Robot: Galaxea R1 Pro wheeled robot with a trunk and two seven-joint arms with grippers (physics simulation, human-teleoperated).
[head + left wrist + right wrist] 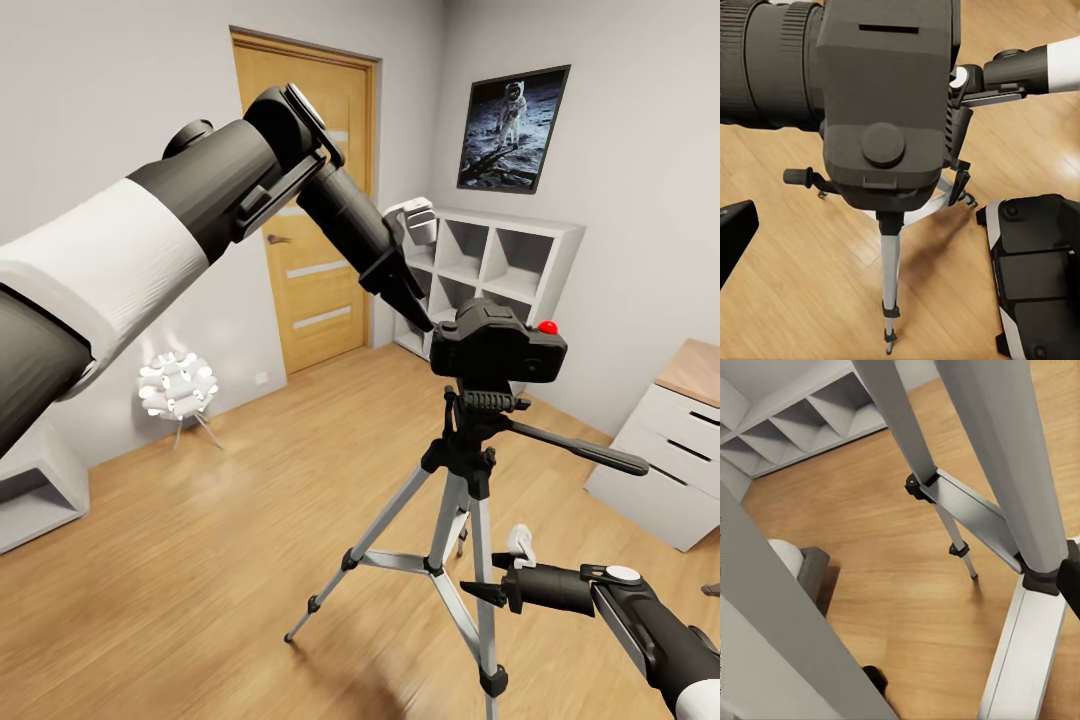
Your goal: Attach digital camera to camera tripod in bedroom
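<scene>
Digital camera sits atop the camera tripod; left gripper beside it, jaws wide; right gripper low, jaws' state unclear.

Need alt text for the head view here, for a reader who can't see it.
The digital camera sits atop the camera tripod on a wood floor, the left pincer at its side. The right pincer hangs low by the legs.

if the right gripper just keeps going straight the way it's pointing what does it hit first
Probably a leg of the tripod. The right gripper sits low, pointing at the silver legs, and the right wrist view shows those legs close ahead with wood floor beyond. Which leg comes first is hard to judge.
</scene>
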